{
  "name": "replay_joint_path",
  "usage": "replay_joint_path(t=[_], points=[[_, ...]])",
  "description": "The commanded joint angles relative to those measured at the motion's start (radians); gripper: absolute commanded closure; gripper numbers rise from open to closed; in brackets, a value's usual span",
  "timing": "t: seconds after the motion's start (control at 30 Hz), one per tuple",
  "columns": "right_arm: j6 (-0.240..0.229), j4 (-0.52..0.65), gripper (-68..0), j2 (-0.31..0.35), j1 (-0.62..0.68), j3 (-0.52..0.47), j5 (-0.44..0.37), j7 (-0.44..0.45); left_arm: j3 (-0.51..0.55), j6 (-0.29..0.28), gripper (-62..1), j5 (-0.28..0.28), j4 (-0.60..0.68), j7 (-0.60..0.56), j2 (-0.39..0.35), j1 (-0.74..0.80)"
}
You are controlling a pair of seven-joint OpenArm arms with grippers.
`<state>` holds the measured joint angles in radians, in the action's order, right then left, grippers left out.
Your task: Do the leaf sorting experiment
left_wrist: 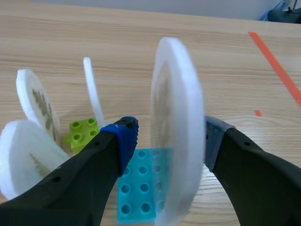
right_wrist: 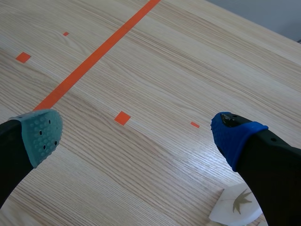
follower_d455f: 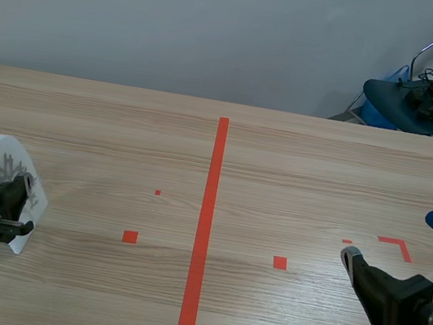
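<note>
**Left gripper straddles one leaf disc; the sorting looks barely begun**

Left gripper (left_wrist: 170, 137) sits low at the near left of the table (follower_d455f: 298, 167), with a white leaf disc (left_wrist: 176, 117) standing edge-on between its jaws. Whether it truly clamps the disc I cannot tell, as a sliver of gap shows on one side. A cyan brick (left_wrist: 138, 188) lies beneath it. Just beside stand three more discs: a fern disc (left_wrist: 37, 101), a second pale disc (left_wrist: 21, 160) nearer the arm, and a thin disc (left_wrist: 93, 92) seen edge-on by a green brick (left_wrist: 82, 133). Right gripper (right_wrist: 136, 129) hangs spread wide over the wood, holding nothing, with at least two discs just beside it.

To my eye the job is at an early stage. Most discs are clustered at the left and at least two lie at the right, so nearly all the sorting seems left to do.

Much is hard to read. The leaf on the straddled disc is a smear, and the thin disc shows no face. The discs at the right are cut off at the picture's edge. In the scene view the left arm covers part of the cluster, so I would not swear to the count.
</note>
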<state>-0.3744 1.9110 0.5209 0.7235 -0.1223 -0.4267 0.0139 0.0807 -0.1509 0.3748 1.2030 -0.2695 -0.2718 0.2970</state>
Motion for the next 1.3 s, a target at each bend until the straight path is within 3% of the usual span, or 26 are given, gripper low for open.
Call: replay_joint_path(t=[0.0, 0.27, 0.43, 0.5, 0.63, 0.7, 0.73, 0.93, 1.03, 1.17, 1.27], points=[[0.001, 0.018, -67.9, 0.0, -0.011, -0.001, -0.007, 0.011, 0.0, -0.001, -29.5, 0.004, 0.072, -0.018, -0.006, 0.005], [0.001, 0.018, -67.9, 0.0, -0.011, -0.001, -0.007, 0.011, 0.023, 0.0, -29.8, 0.003, 0.298, 0.013, -0.04, 0.008], [0.001, 0.018, -67.9, 0.0, -0.012, -0.001, -0.008, 0.012, 0.045, -0.018, -30.5, 0.004, 0.449, 0.117, -0.095, 0.017], [0.001, 0.018, -67.9, 0.0, -0.012, -0.001, -0.012, 0.014, 0.045, -0.091, -37.1, 0.004, 0.505, 0.133, -0.121, 0.036], [0.001, 0.018, -67.9, 0.0, -0.027, -0.001, -0.037, 0.022, 0.044, -0.32, -56.6, 0.012, 0.604, 0.133, -0.151, 0.105], [0.001, 0.018, -67.9, 0.0, -0.037, -0.001, -0.037, 0.02, 0.04, -0.402, -61.2, 0.023, 0.642, 0.135, -0.151, 0.147], [0.001, 0.018, -67.9, 0.0, -0.043, -0.002, -0.036, 0.005, 0.035, -0.415, -62.3, 0.043, 0.658, 0.138, -0.151, 0.172], [-0.003, 0.038, -67.9, 0.0, -0.054, -0.002, -0.037, -0.019, 0.014, -0.463, -62.3, 0.105, 0.697, 0.17, -0.15, 0.289], [-0.003, 0.087, -67.9, 0.0, -0.053, -0.004, -0.037, -0.034, 0.004, -0.464, -62.3, 0.109, 0.696, 0.204, -0.15, 0.316], [-0.003, 0.173, -67.9, 0.0, -0.053, -0.026, -0.038, -0.122, 0.004, -0.457, -62.3, 0.162, 0.697, 0.245, -0.15, 0.327], [0.005, 0.227, -67.9, -0.001, -0.047, -0.053, -0.048, -0.199, 0.004, -0.44, -62.3, 0.164, 0.697, 0.245, -0.15, 0.326]])
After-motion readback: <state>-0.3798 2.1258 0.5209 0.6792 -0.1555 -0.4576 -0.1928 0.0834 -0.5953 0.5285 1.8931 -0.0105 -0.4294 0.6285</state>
